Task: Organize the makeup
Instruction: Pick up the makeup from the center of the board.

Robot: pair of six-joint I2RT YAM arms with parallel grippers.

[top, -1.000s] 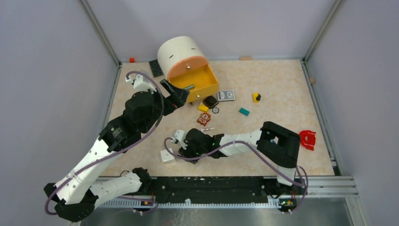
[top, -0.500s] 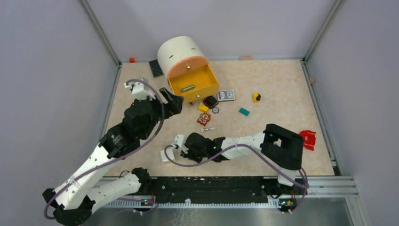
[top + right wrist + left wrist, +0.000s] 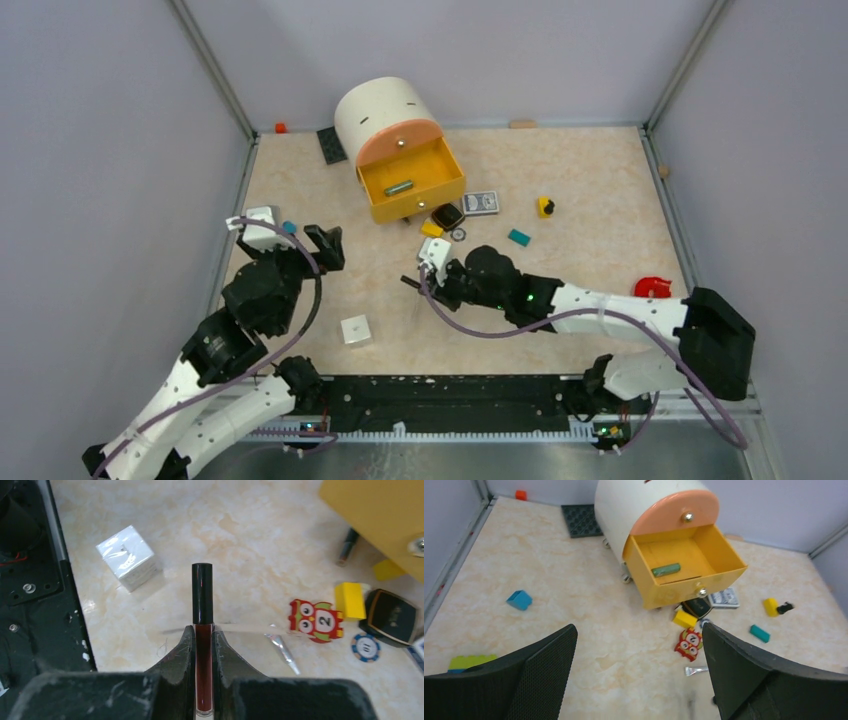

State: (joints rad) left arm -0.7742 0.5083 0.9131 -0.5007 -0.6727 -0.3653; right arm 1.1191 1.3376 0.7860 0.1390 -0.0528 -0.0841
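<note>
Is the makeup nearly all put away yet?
Not yet. One green tube lies in the open drawer. The right tool is shut on a dark-red tube. The black compact and silver piece wait on the table; the left tool is open, empty.

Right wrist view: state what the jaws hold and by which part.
A dark-red lip gloss tube, clamped between the jaws by its red body. Its black cap sticks out beyond the tips.
</note>
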